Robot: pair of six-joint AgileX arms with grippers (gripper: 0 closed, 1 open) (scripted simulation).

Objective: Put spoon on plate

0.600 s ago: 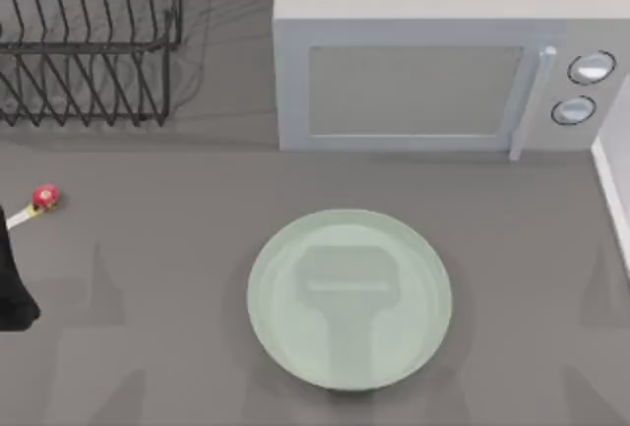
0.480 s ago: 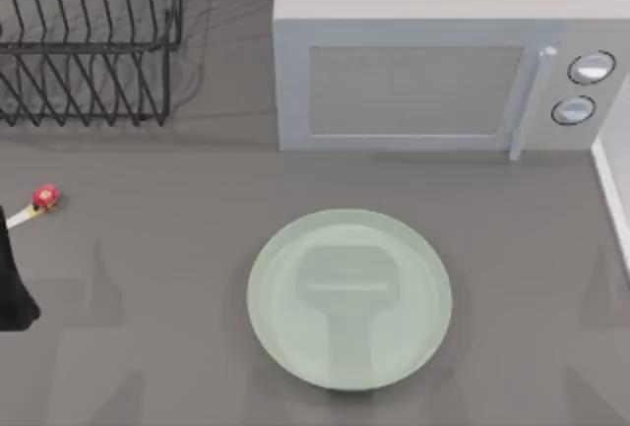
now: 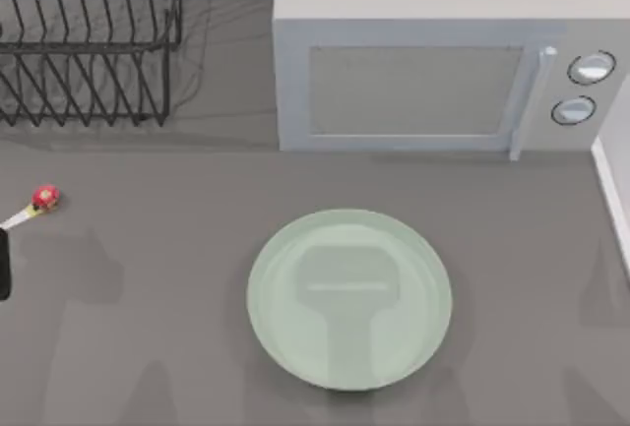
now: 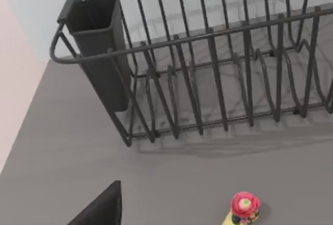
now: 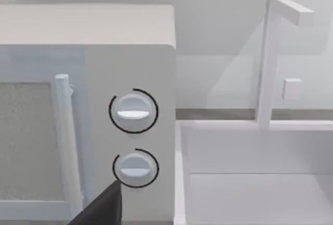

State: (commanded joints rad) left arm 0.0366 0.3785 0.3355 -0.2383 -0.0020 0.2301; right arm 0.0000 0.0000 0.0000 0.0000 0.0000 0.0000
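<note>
Just beside left end effector (image 3: 3,264), spoon (image 3: 39,200), table's left edge

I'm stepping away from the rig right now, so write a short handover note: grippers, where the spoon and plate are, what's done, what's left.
Left gripper: at the far left edge of the table in the top view, just near-side of the spoon; holding nothing that I can see.
Right arm: parked; its wrist view faces the microwave and sink.
Spoon: lying on the table at the far left, red knob toward the dish rack, bowl end running off the edge of the top view.
Plate: centre of the table, nothing on it.
Done: nothing yet.
Left: grasp the spoon, carry it right, set it on the plate.
</note>
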